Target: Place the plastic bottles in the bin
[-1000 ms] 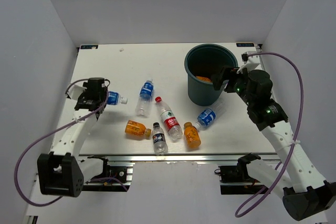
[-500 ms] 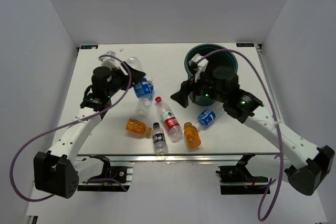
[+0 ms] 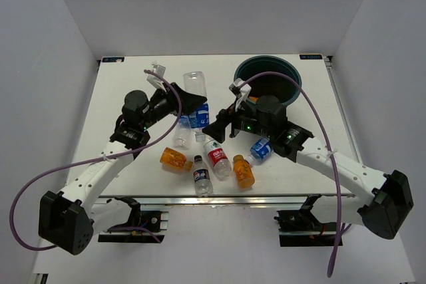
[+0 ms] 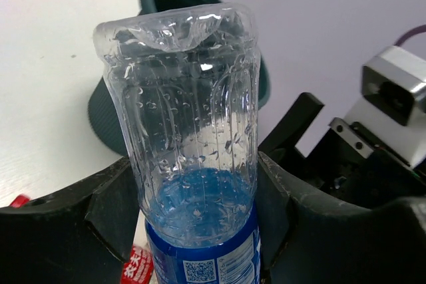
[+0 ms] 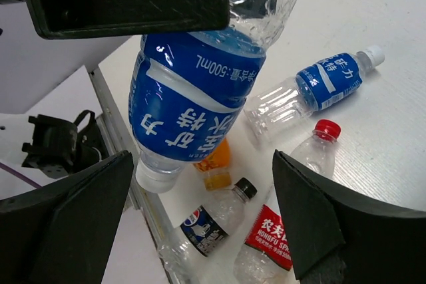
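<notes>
Hanging base-up over the table's middle, short of the bin (image 3: 247, 66), the clear blue-label bottle (image 3: 195, 88) looks empty, light and thin-walled (droplets cling inside), so a hard squeeze could dent or squirt it loose. The left gripper (image 3: 190, 102) clamps its ribbed body beside the label, while the right gripper (image 3: 221, 119) gapes wide beside it, holding nothing.

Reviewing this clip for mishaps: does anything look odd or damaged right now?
The bottle in the left gripper hangs cap-down in mid-air, and its upturned base looks dented. The right gripper sits open beside it.
</notes>
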You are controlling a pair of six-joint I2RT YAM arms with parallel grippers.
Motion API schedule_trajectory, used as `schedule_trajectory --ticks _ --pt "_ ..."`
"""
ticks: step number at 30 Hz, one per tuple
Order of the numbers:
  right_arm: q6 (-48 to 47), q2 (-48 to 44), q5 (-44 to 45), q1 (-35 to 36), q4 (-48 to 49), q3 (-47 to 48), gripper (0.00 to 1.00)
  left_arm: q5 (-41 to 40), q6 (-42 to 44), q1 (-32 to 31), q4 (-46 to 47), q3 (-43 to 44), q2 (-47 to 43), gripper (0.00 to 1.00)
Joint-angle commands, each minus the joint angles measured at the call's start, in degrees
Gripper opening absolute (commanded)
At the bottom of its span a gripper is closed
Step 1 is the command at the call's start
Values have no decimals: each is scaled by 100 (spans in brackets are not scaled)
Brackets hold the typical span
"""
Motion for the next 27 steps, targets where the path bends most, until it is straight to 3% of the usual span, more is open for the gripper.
schedule_trajectory --ticks 1,6,11,16,18,22,27 --pt "250 -375 48 33 573 -125 89 269 -75 -75 665 -35 -25 43" --pt "110 -1076 679 33 -320 -266 89 155 328 -84 324 1024 580 43" --pt "170 -1798 1717 24 -1096 -766 89 576 356 -119 357 2265 1861 43" --pt "294 -2510 2430 7 -1562 -995 89 832 285 -514 708 3556 2936 44" --pt "294 -2774 2640 7 -1650 -1074 89 1269 84 -672 1381 3830 3461 46" --pt "276 -3082 2843 -2 -1870 -1224 89 1360 -181 -892 1396 4928 4473 47" --pt "460 -3205 3072 -11 -2380 -1320 89 1070 -40 -1112 938 6958 5695 47"
